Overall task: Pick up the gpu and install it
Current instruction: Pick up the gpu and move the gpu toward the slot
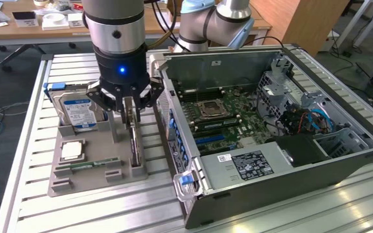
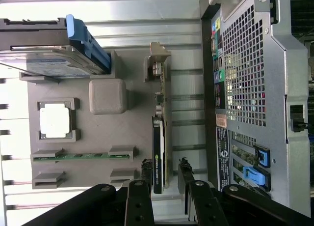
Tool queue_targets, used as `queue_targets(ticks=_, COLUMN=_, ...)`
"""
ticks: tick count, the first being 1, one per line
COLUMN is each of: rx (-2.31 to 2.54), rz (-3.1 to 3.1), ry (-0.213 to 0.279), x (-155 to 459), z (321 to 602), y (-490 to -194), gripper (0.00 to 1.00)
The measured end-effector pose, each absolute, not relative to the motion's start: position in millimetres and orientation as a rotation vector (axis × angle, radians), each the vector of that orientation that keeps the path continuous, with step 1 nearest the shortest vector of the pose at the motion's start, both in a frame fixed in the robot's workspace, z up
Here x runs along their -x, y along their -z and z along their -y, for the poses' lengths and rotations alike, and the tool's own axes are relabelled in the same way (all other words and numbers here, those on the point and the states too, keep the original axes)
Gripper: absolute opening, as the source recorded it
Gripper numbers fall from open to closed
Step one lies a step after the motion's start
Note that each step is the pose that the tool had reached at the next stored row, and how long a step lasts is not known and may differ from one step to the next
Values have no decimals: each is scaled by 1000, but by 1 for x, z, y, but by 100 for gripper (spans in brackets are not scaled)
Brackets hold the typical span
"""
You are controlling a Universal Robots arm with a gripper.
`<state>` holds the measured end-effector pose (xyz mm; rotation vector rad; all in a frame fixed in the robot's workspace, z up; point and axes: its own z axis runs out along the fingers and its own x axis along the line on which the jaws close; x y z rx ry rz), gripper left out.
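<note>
While the gpu [image 1: 134, 143] stands on edge in its slots on the grey parts tray [image 1: 86, 179], along the tray's side nearest the open computer case [image 1: 271, 179], we judge the work to be at the pick-up step, with nothing installed yet. The tray lies on the slatted counter [image 1: 109, 213]. The gripper [image 1: 130, 110] hangs directly over the tray, low on the card's upper edge. Its fingers [image 2: 146, 172] are spread partway, one on each face of the card. In the wrist view we see a thin strip of light between the card and the finger on the case side, so we read it as straddling, not pinching. The hard drive [image 1: 76, 112] stands on the tray's opposite side, well apart from the card. As we judge it, the grasp calls for the pads to meet the card's flat faces squarely, clear of the tray's slotted posts. Any lift would need to run straight up out of the tray, since a tilt could bind the thin board.
</note>
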<state>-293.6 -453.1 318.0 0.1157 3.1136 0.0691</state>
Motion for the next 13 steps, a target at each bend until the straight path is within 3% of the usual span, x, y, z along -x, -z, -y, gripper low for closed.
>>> queue_targets(ticks=13, rx=-116, rz=-3114, ry=-69, x=294, z=453, y=-314, gripper=36)
